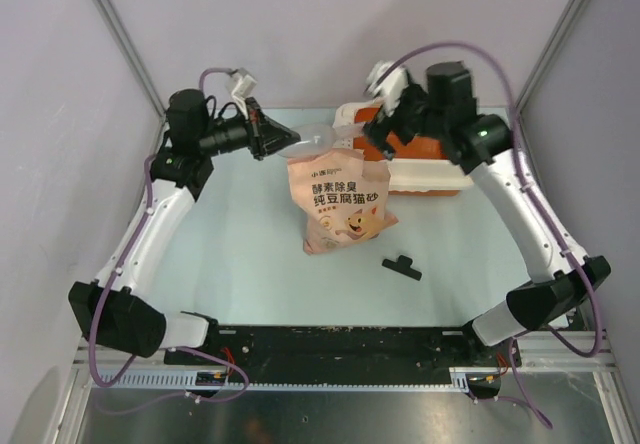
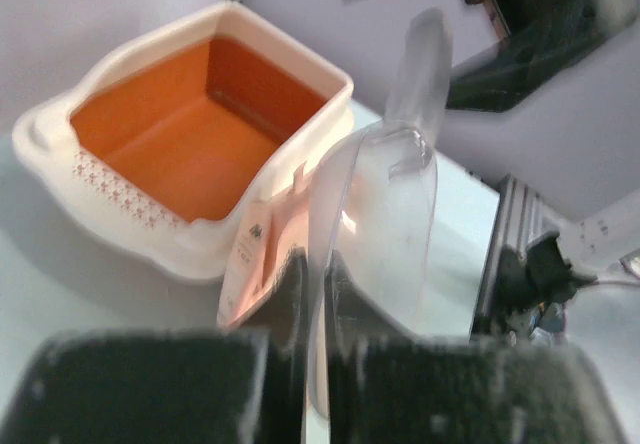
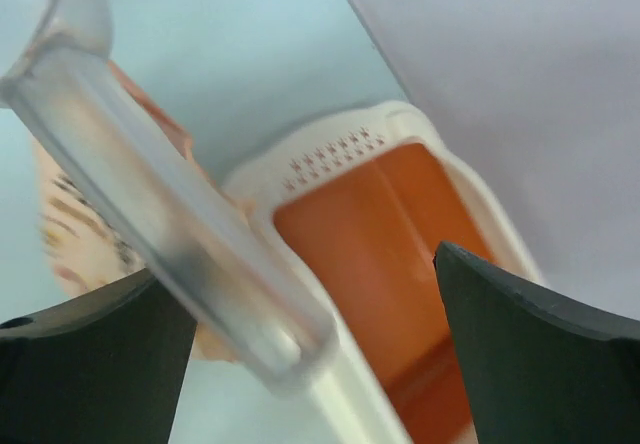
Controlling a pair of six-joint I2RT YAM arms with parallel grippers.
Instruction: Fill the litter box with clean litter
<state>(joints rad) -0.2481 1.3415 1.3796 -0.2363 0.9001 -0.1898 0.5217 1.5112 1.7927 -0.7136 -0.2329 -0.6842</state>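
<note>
Left gripper (image 1: 278, 142): jaws closed tight on clear scoop (image 1: 312, 144), held above tabletop (image 1: 230, 254). Pink bag (image 1: 342, 204) seen at centre, top edge under scoop. Small black part (image 1: 401, 266) laid right of bag. Litter box (image 1: 425, 179) located at back, right of centre, just beside bag, orange inside exposed. Right gripper (image 3: 310, 284): jaws spread wide over box, scoop handle between them, not gripped.
</note>
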